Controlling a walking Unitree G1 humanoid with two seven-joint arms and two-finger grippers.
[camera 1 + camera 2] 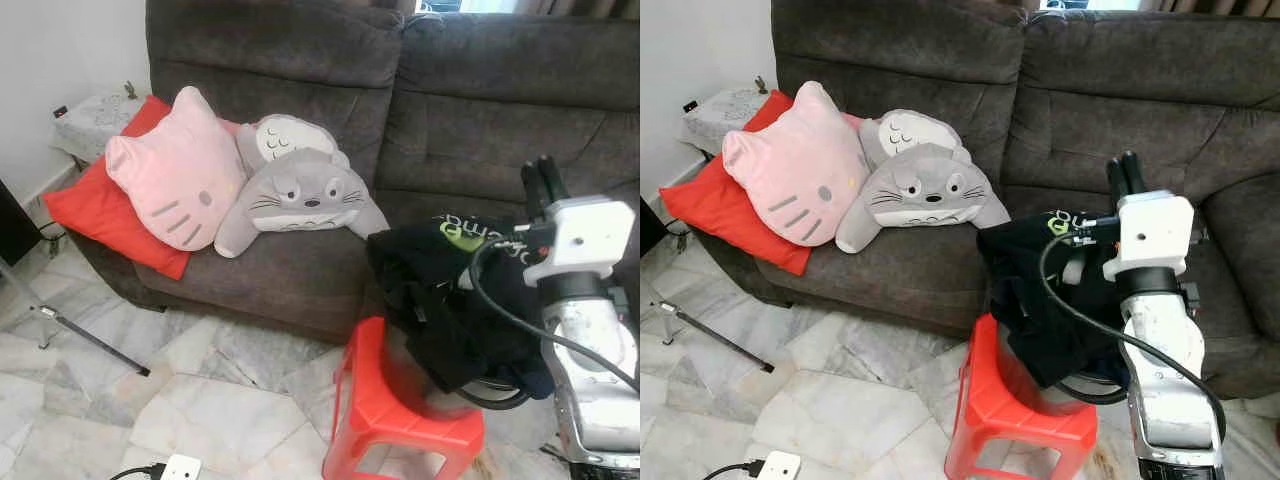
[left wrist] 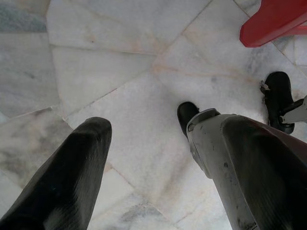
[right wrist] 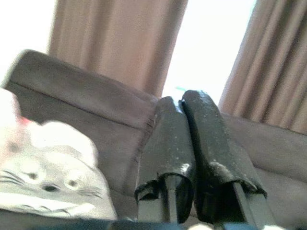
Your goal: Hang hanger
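Dark grey-brown sofa (image 1: 400, 90) standing against a white wall (image 1: 60, 50), pale marble floor (image 1: 120, 390) spreading in irregular slabs, brown curtains (image 3: 120, 38) hanging behind the sofa, daylight glaring through the window (image 3: 211, 43), red plastic stool (image 1: 400, 420) standing just before the sofa.

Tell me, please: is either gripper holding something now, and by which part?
Right gripper: fingers pressed together and raised; black garment lies heaped below it, and the gripper holds nothing. Left gripper: open, holding nothing, pointing down over the marble floor.

Red stool (image 1: 400, 420), dk brown sofa (image 1: 300, 60), pink cat cushion (image 1: 175, 175), grey-white marble floor (image 1: 200, 390).
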